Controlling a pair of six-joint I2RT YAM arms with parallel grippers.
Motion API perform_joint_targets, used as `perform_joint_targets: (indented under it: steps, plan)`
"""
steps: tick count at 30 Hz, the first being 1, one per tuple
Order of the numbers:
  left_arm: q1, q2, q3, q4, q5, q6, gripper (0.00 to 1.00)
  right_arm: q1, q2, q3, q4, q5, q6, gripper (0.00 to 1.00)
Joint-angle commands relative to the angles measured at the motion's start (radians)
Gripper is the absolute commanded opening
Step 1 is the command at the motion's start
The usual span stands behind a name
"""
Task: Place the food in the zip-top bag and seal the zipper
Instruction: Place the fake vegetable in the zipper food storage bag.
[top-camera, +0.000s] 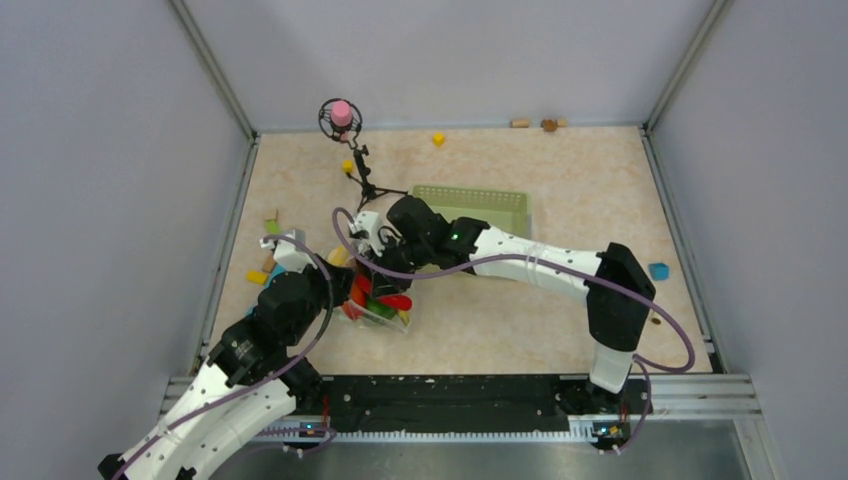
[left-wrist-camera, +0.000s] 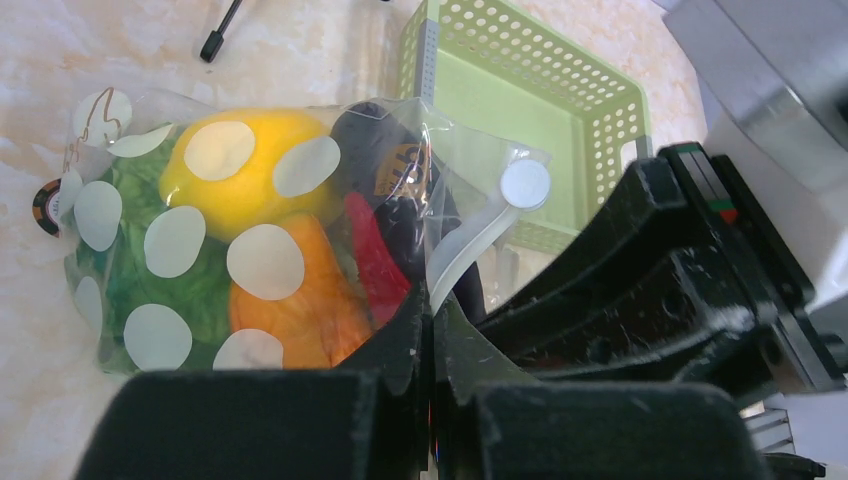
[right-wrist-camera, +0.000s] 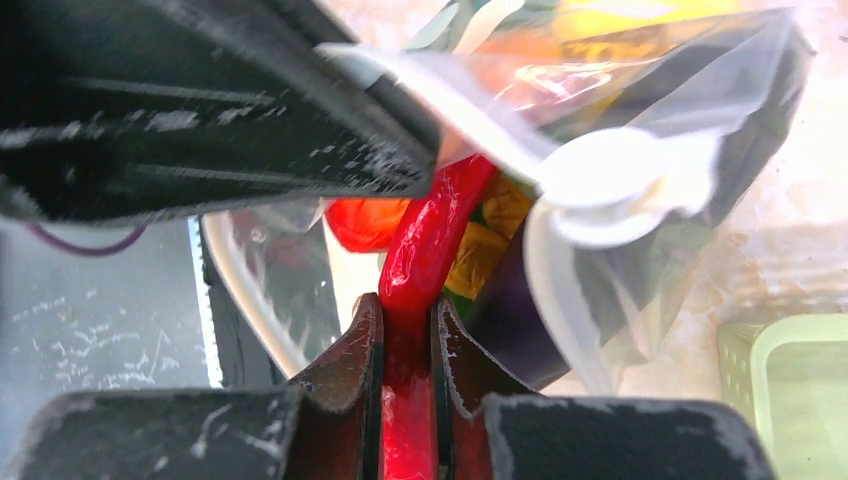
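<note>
The clear polka-dot zip-top bag (left-wrist-camera: 150, 190) lies on the table and holds a yellow lemon (left-wrist-camera: 255, 135), an orange piece (left-wrist-camera: 310, 300), green cabbage (left-wrist-camera: 200, 290) and a dark eggplant (left-wrist-camera: 375, 135). My left gripper (left-wrist-camera: 433, 315) is shut on the whitish zipper strip (left-wrist-camera: 465, 245) at the bag's mouth. My right gripper (right-wrist-camera: 407, 320) is shut on the red chili (right-wrist-camera: 430, 230), whose far end reaches into the bag's mouth (right-wrist-camera: 640, 90). In the top view both grippers, left (top-camera: 340, 285) and right (top-camera: 375, 262), meet at the bag (top-camera: 385, 305).
A green mesh basket (top-camera: 470, 205) stands just behind the bag and shows in the left wrist view (left-wrist-camera: 520, 110). A small stand with a pink ball (top-camera: 341, 115) is at the back. Small blocks, yellow (top-camera: 438, 138) and blue (top-camera: 658, 270), lie scattered.
</note>
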Motion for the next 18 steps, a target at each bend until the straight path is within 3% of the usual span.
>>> perform_joint_targets:
  steps: [1,7,12,18]
  plan:
    - [0.0,0.006,0.008,0.078,0.016,0.008,0.0,-0.007,0.036,0.055,0.079,0.068,0.138,0.0]
    - [0.0,0.008,0.005,0.078,0.008,-0.001,0.0,-0.007,0.037,0.013,0.181,0.141,0.298,0.02]
    - [-0.001,0.009,0.002,0.079,-0.004,-0.014,0.0,-0.007,0.02,-0.036,0.257,0.15,0.403,0.12]
    - [-0.001,0.016,-0.004,0.079,-0.017,-0.03,0.0,0.02,0.028,-0.042,0.275,0.176,0.403,0.23]
